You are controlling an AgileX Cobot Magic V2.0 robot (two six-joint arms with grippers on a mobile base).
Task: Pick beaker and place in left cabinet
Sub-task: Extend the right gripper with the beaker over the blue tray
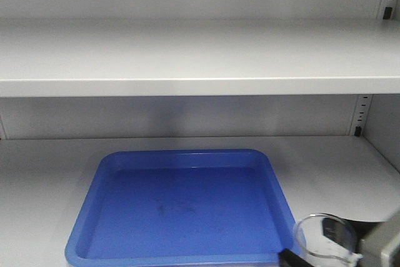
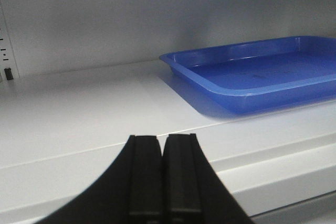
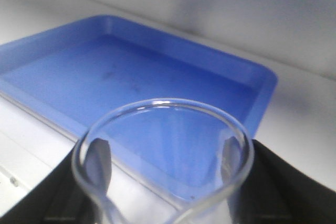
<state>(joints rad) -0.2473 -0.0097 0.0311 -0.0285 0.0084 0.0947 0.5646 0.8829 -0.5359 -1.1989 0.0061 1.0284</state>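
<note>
The beaker (image 3: pixel 164 145) stands upright in my right pincer (image 3: pixel 164 182). It is clear glass, with its round rim open toward my wrist camera and its pour spout turned back toward me. My two black fingers (image 3: pixel 286 182) close on its wall from either side, and their pads show as grey shapes through the glass, so this pincer is grasping the beaker. The frames cut off its base, so I cannot tell whether it touches the surface below.

In the front view the beaker is at the bottom right, just beside the front right corner of the blue tray (image 1: pixel 181 207) and outside the tray's rim. The tray lies flat on the counter (image 1: pixel 337 167), which is the lower grey level of the left cabinet (image 1: pixel 187 117). A few faint dark smudges mark the tray's floor. Above it the upper shelf (image 1: pixel 187 60) runs wide and flat across the cabinet. A slotted rail (image 1: pixel 361 114) climbs the back wall at the right.

My left pincer (image 2: pixel 163 182) is clenched, finger flat against finger. It hangs at the counter's front edge. The tray lies ahead of it to the right, well apart.
</note>
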